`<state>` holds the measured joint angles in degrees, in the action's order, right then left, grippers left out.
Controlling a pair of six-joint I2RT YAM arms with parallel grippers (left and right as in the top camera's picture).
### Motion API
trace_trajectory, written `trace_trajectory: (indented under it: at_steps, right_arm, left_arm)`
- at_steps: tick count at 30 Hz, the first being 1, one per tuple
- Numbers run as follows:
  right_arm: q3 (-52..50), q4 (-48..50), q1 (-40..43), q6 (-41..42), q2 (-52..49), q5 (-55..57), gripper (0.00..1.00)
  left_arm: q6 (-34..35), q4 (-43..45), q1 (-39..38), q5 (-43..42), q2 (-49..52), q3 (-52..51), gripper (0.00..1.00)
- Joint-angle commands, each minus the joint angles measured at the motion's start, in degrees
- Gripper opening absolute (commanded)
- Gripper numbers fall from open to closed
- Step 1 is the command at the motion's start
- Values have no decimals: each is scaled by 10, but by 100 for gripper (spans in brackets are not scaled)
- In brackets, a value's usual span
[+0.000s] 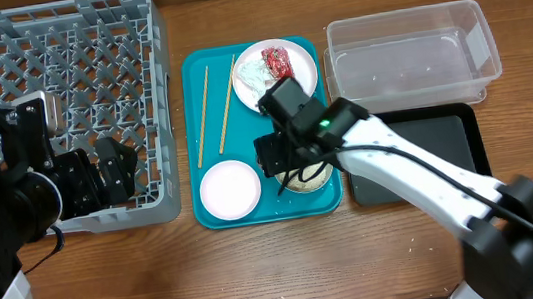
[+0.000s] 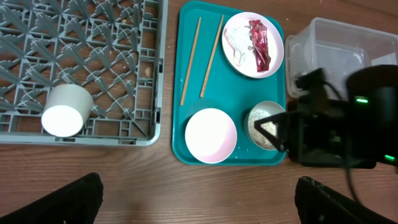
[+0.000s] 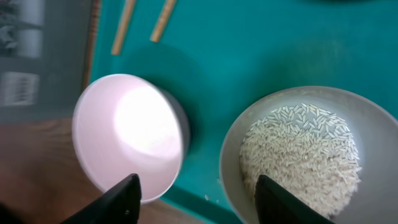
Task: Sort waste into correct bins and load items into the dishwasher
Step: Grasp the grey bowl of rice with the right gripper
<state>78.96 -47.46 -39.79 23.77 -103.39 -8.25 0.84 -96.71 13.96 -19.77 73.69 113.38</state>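
A teal tray (image 1: 253,121) holds a white plate (image 1: 300,68) with a red wrapper (image 1: 279,62) and crumpled tissue, two chopsticks (image 1: 204,111), an empty white bowl (image 1: 230,190) and a grey bowl of rice (image 3: 305,149). My right gripper (image 3: 199,202) is open and empty. It hovers low over the tray between the white bowl (image 3: 127,134) and the rice bowl, and its arm covers part of the rice bowl in the overhead view. My left gripper (image 2: 199,202) is open and empty above bare table. A white cup (image 2: 65,111) lies in the grey dish rack (image 1: 85,59).
A clear plastic bin (image 1: 406,48) stands at the back right, with a black tray (image 1: 447,139) in front of it. The dish rack fills the left side of the table. The left arm hangs over the rack's front edge.
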Motion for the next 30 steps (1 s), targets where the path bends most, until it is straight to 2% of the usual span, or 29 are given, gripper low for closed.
trace_trajectory:
  at_steps: [1,3,8,11,13,21,26,30]
  right_arm:
    - [-4,4,1,3,-51,36,58]
    - [-4,8,1,3,-68,34,53]
    - [-4,10,0,9,-99,25,28]
    - [-4,12,0,17,-101,17,21]
    - [-4,13,0,23,-101,17,4]
    - [53,-52,1,17,-47,3,4]
    - [82,-63,7,18,29,-91,4]
    - [81,-86,47,35,82,-144,4]
  left_arm:
    - [-15,-1,-2,-6,4,3,100]
    - [-15,-1,-2,-6,6,3,100]
    - [-15,-1,-2,-6,12,3,100]
    - [-15,-1,-2,-6,14,3,100]
    - [-15,-1,-2,-6,16,3,100]
    - [-15,-1,-2,-6,17,3,100]
    - [-15,-1,-2,-6,17,3,100]
    - [-15,-1,-2,-6,17,3,100]
